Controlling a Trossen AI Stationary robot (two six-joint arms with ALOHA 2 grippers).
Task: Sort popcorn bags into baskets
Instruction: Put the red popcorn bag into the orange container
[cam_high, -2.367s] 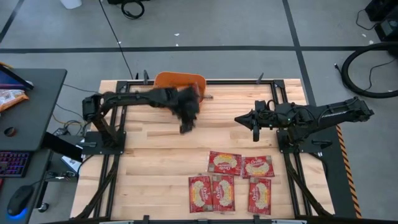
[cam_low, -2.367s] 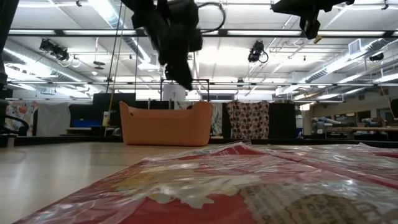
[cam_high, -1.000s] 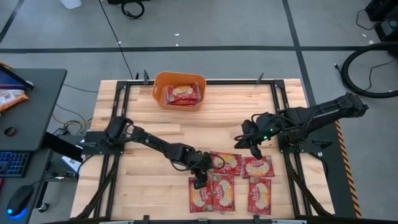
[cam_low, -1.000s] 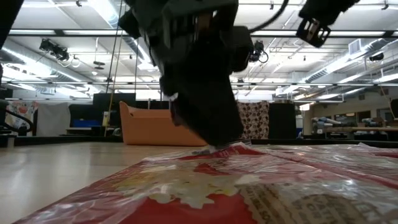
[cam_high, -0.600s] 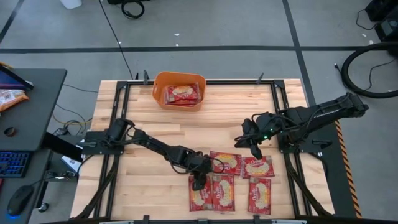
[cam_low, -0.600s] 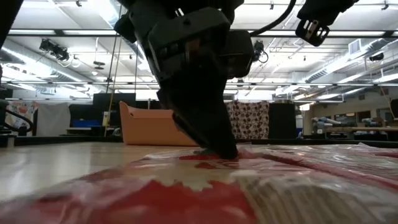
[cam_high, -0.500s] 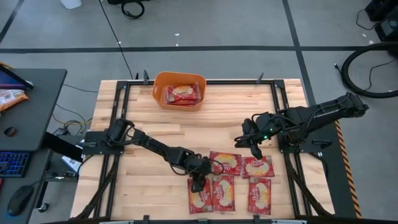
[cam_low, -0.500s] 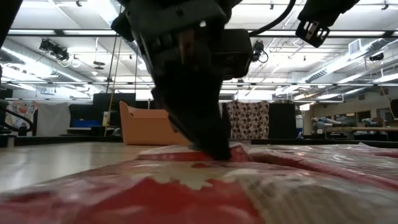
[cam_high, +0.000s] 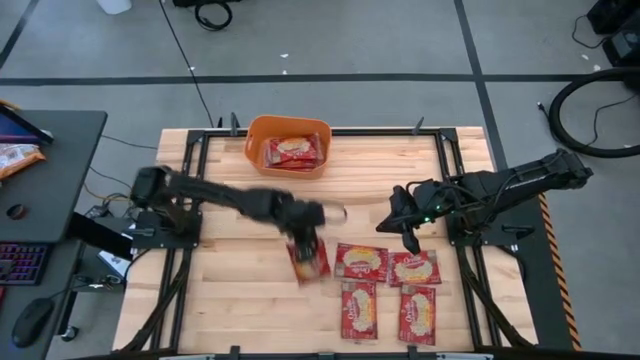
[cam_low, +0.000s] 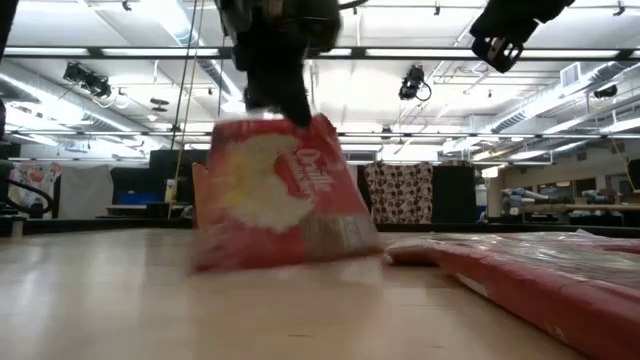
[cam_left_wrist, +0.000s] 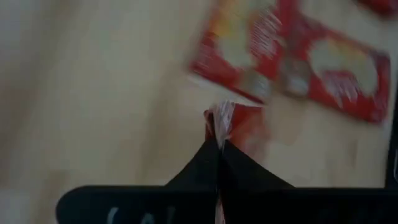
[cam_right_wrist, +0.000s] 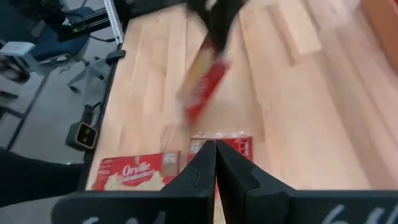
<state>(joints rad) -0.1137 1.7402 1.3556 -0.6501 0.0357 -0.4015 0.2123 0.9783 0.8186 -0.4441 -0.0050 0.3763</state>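
My left gripper (cam_high: 305, 228) is shut on one red popcorn bag (cam_high: 308, 258), which hangs over the middle of the table; the low view shows the bag (cam_low: 275, 190) below the gripper (cam_low: 285, 100). Several more popcorn bags (cam_high: 362, 262) lie flat near the table's front right. The orange basket (cam_high: 252, 140) stands at the far edge with bags inside. My right gripper (cam_high: 405, 228) hovers shut above the table's right half, holding nothing. My left gripper pinches the bag's upper sealed edge (cam_left_wrist: 219, 118) between its two fingers. The fingers come from above, pointing down. The bag hangs tilted below them, lifted clear of the table.
Black frame rails run along the table's left, right and far sides. A dark desk (cam_high: 60, 130) stands left of the table with an orange-and-white packet (cam_high: 15, 155), a keyboard and a mouse. Bare wood lies between the basket and the bags.
My left gripper has shut on the far edge of the front-left bag, taken hold, and risen with it toward the table's far edge. The bag, flat on the table before, now hangs lifted clear. The other bags have stayed in place.
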